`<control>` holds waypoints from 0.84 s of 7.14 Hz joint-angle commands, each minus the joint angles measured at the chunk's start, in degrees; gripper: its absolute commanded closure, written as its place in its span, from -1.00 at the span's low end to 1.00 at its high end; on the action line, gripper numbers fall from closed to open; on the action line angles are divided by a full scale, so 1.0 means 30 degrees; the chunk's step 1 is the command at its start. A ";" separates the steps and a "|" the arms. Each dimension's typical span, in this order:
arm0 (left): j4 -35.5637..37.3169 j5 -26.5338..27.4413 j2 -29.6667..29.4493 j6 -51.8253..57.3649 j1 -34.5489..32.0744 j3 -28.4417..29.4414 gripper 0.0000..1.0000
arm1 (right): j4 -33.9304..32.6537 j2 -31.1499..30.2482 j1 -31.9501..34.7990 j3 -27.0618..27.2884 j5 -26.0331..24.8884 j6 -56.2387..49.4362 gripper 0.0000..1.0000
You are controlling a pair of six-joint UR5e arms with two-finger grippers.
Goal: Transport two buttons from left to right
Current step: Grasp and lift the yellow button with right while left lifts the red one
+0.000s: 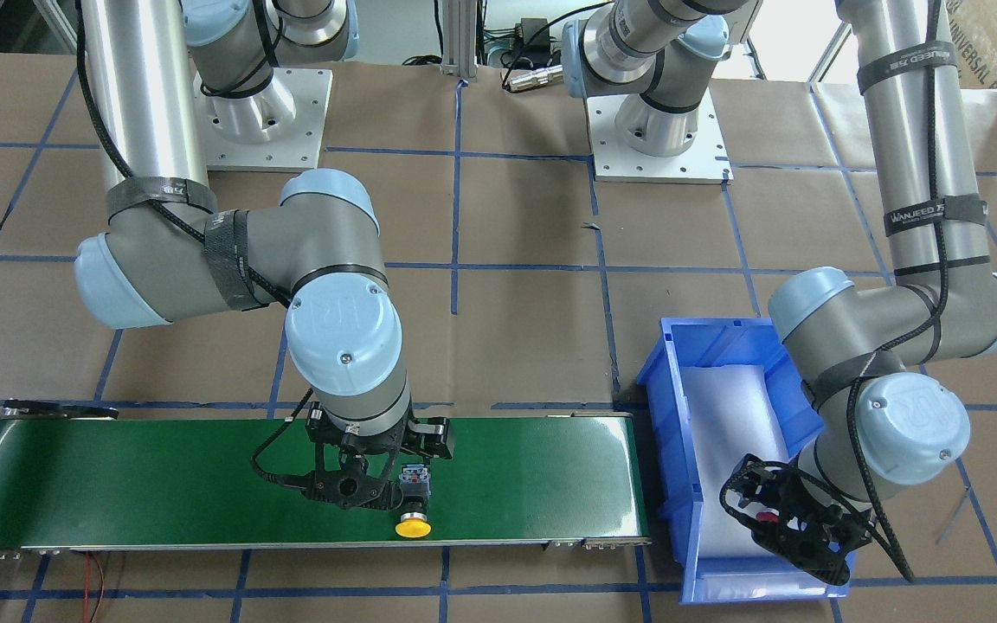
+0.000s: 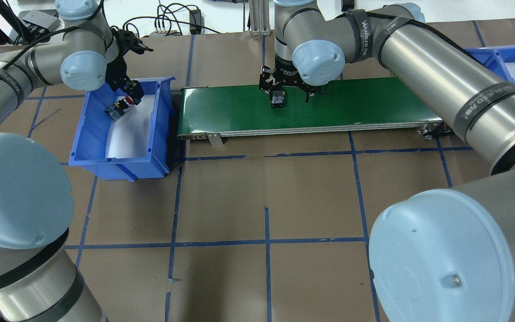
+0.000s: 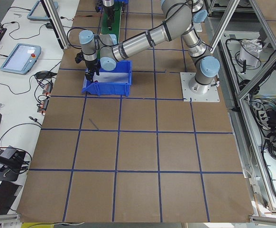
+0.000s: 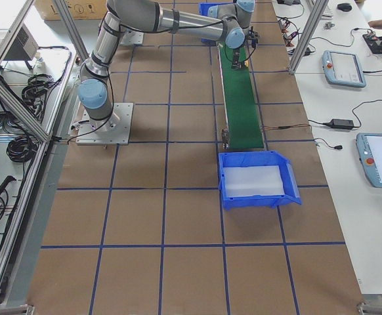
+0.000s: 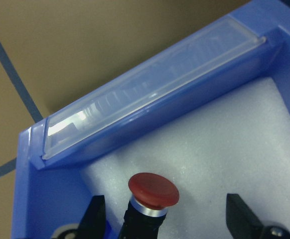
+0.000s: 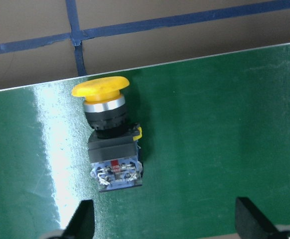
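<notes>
Left gripper (image 5: 165, 203) spread wide, gripping nothing. Red button (image 5: 153, 189) sits in the gap, off-centre, on white foam (image 5: 224, 144) inside blue bin (image 5: 29, 199), with its cap toward the bin's end wall. Right gripper (image 6: 165, 203) is also spread wide above green conveyor belt (image 6: 210, 124). Yellow button (image 6: 110, 144) lies on its side around mid-length of the belt, cap toward the operators' edge, just ahead of the gap and untouched. Second blue bin (image 4: 227, 180), foam-lined, sits at the belt's other end.

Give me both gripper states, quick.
Left gripper: open, red button between its fingers.
Right gripper: open over the yellow button on the belt.
</notes>
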 commanded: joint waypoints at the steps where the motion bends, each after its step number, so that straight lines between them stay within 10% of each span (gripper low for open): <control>1: 0.0272 -0.0059 -0.0005 0.2447 0.0121 -0.0099 -0.74 | -0.0161 0.0535 0.0008 -0.0377 -0.0005 0.0013 -0.99; 6: 0.2147 -0.0089 0.0200 0.2391 0.0093 -0.1945 -0.72 | -0.0396 0.0978 -0.0373 -0.0703 -0.0152 -0.1036 -0.68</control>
